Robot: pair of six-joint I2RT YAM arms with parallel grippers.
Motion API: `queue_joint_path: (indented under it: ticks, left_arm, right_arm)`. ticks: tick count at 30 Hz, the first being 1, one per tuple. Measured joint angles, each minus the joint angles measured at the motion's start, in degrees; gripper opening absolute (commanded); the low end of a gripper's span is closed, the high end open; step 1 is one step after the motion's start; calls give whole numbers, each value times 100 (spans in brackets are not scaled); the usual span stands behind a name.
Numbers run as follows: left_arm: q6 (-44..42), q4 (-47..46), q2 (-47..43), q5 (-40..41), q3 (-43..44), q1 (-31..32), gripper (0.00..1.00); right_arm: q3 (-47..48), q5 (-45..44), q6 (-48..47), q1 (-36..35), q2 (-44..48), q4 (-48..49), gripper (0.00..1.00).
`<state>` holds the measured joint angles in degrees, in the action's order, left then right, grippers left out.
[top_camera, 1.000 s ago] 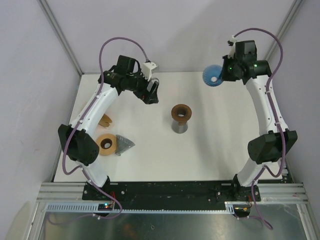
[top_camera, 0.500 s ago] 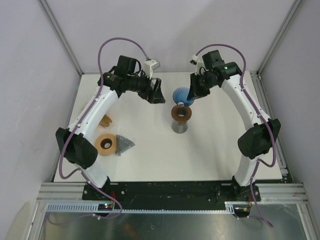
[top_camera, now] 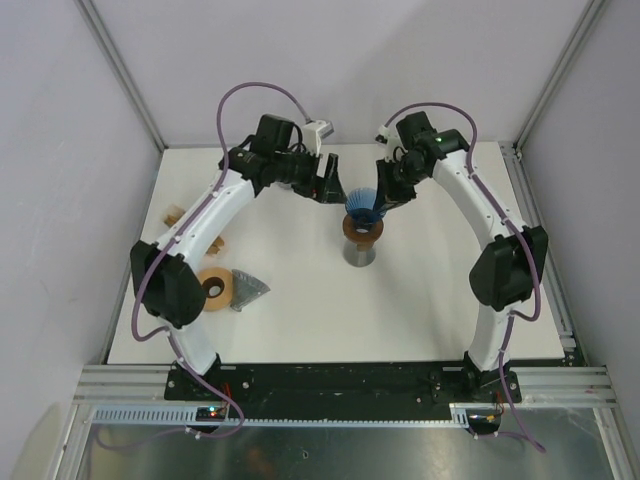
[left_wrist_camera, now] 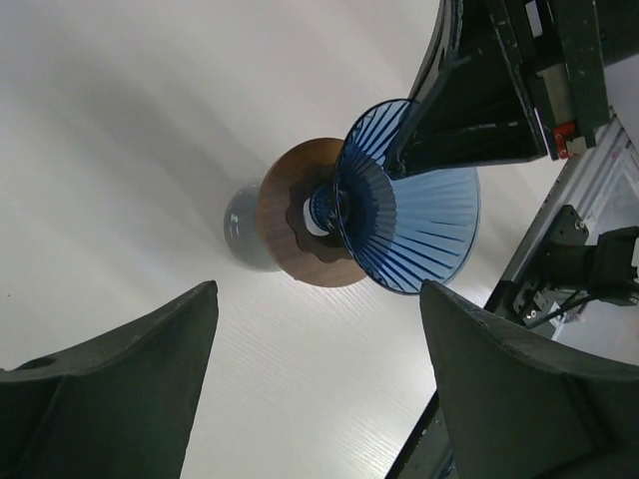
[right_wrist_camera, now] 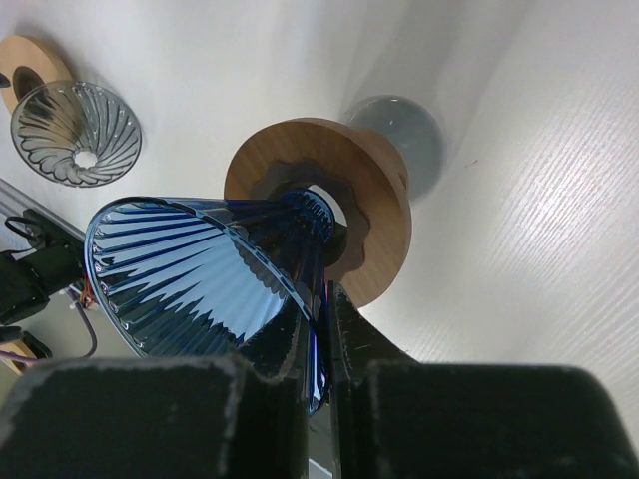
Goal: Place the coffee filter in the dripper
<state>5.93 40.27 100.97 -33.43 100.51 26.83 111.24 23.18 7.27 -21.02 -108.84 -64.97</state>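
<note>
Lowered onto the wooden holder (right_wrist_camera: 377, 210), blue cone (right_wrist_camera: 190, 269) sits tip-in, pinched by right gripper (right_wrist_camera: 321, 309); left gripper (left_wrist_camera: 318, 299) gapes.

We see the blue cone (right_wrist_camera: 200, 269) as clear and glossy, plastic or glass, we cannot tell which, with fine flutes running down it. The ring (right_wrist_camera: 384, 215) under it is smooth wood with a matt brown finish, and the base (right_wrist_camera: 399, 140) below looks dull grey. The table (right_wrist_camera: 539, 200) is matt white with a fine lined grain. The left gripper (left_wrist_camera: 318, 319) has fingers (left_wrist_camera: 110, 389) of matt, dark, faintly grainy plastic. A second cone (right_wrist_camera: 75, 135) is clear, greyish and fluted, beside a pale wooden ring (right_wrist_camera: 25, 60).
</note>
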Motion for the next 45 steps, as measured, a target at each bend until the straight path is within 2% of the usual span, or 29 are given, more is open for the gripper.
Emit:
queue_joint_path:
  ticks: [5,11,19,26,33,36,45]
  left_arm:
    - [129,-118,203,149,0,116,79]
    - [181,-212,341,203,0,282,65]
    - [214,-286,463,229,-46,308,37]
    - [216,-417,575,173,-177,337,26]
    - [212,-588,577,177,-271,398,4]
    - [269,-704,575,173,-354,391,1]
    - [313,-1119,542,177,-660,380,0]
  right_arm:
    - [-66,-17,-26,-15,-61,-2,0]
    - [-66,-26,-79,-44,-98,-20,0]
    - [-138,-39,-129,-59,-175,-63,0]
    - [-155,-37,-133,-59,-238,-46,0]
    - [-162,-24,-122,-61,-251,-39,0]
    - [-177,-37,-59,-63,-251,-22,0]
    - [-428,-26,66,-39,-236,210,0]
